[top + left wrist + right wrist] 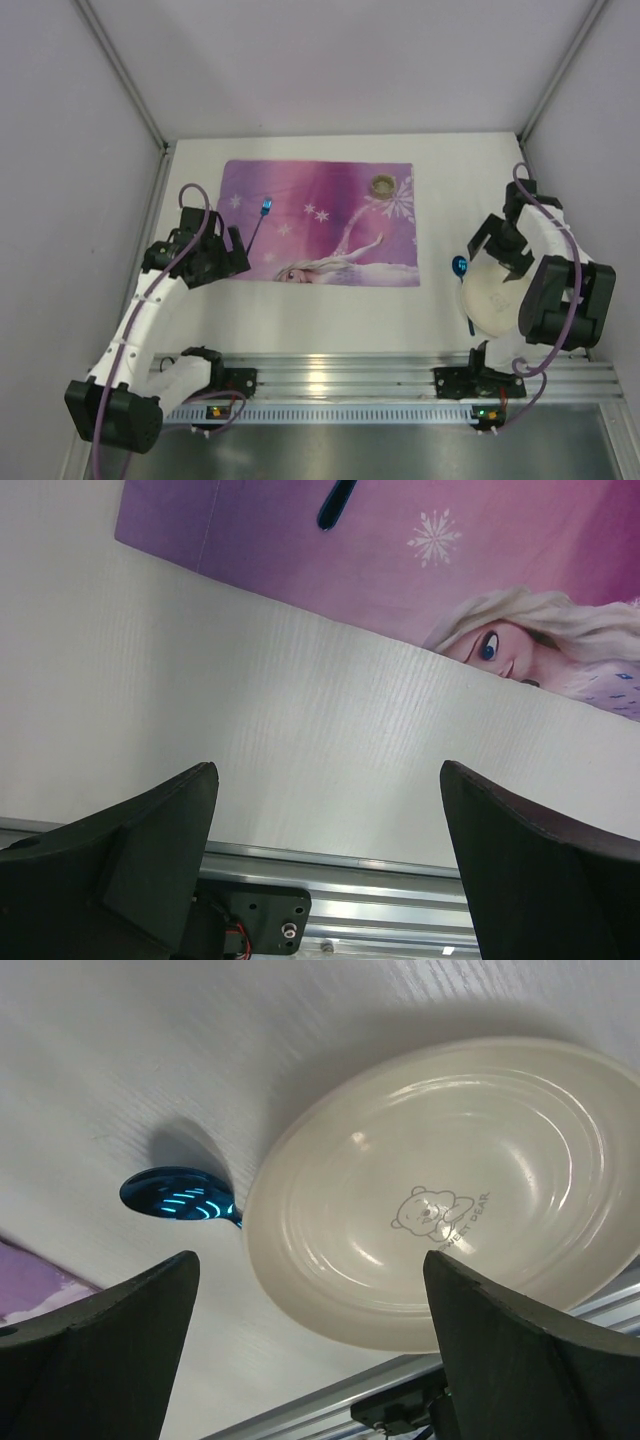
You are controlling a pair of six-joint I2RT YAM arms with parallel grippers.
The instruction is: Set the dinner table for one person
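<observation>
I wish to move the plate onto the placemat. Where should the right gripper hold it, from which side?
Probably the rim of the plate, pinched from the side opposite the blue spoon: it lies flat and shallow, and the spoon's handle goes under its rim.

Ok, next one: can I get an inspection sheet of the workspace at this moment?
Surface: white dinner table, purple placemat laid in the middle.
Job's things: cream plate off the placemat at right, blue spoon with its handle going under the rim; blue-tipped utensil and small round tan object on the placemat.
Clutter: nothing seen.
Grippers: left gripper open, empty; right gripper open over the plate, empty.
Cables: purple cables along both arms.
Surroundings: pale walls, aluminium rail at the near edge.
</observation>
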